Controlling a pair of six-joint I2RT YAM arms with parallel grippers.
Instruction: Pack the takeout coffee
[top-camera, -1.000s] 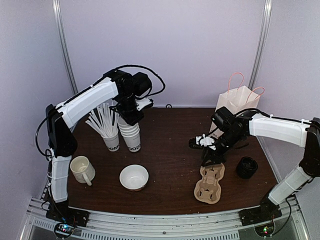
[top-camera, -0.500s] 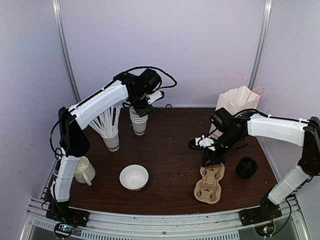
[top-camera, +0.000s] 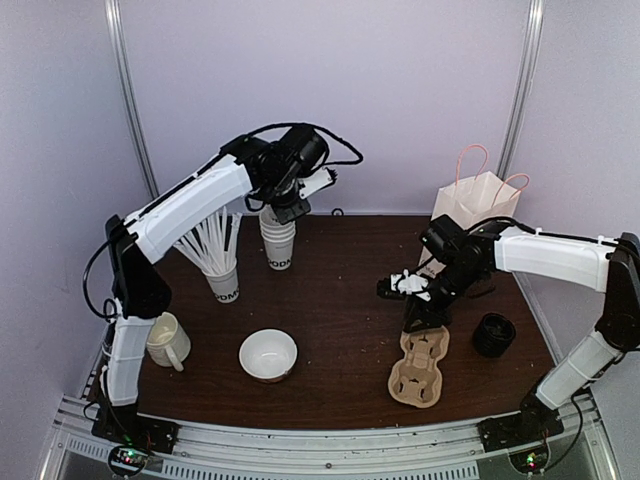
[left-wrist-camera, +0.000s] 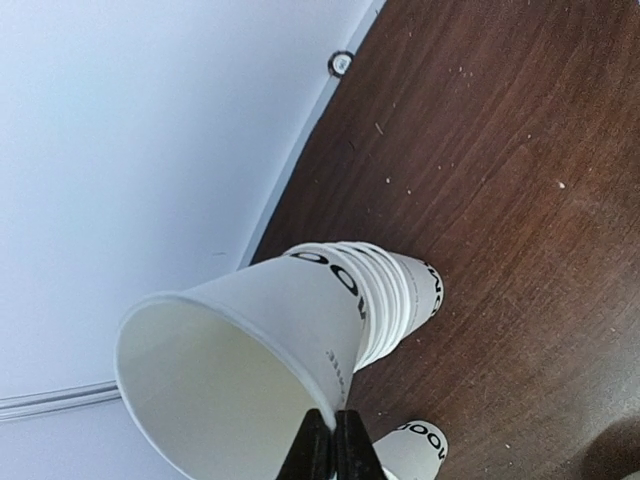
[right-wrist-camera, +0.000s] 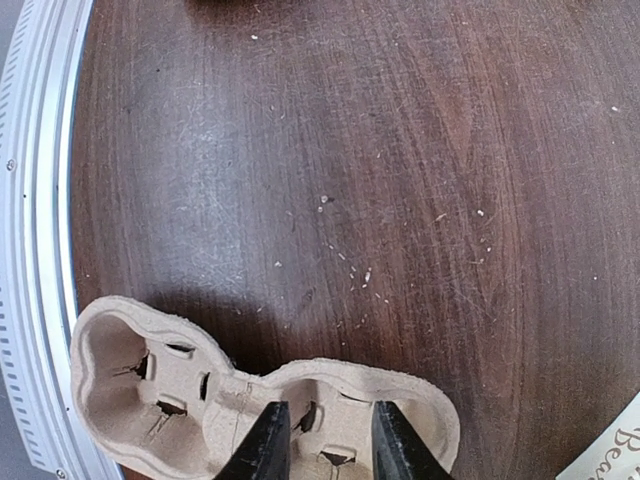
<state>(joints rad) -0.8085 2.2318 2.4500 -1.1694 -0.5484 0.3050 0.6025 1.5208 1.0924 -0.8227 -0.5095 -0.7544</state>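
Note:
The takeout coffee is out of view. My left gripper (top-camera: 289, 208) (left-wrist-camera: 335, 445) is shut on the rim of the top white paper cup (left-wrist-camera: 250, 360), which tilts up out of a stack of lidless cups (top-camera: 279, 246) (left-wrist-camera: 400, 300) at the back of the table. My right gripper (top-camera: 422, 320) (right-wrist-camera: 328, 440) is open, its two fingers reaching down into the end well of a brown pulp cup carrier (top-camera: 420, 365) (right-wrist-camera: 150, 370) that lies on the table at the front right.
A white paper bag (top-camera: 478, 205) with pink handles stands at the back right. A black stack of lids (top-camera: 493, 335) sits right of the carrier. A cup of white stirrers (top-camera: 222, 280), a handled mug (top-camera: 165, 338) and a white bowl (top-camera: 268, 354) are on the left.
The left arm has carried the cup stack back and right, away from the stirrer cup, then risen with the top cup's rim. The right arm has stayed over the carrier.

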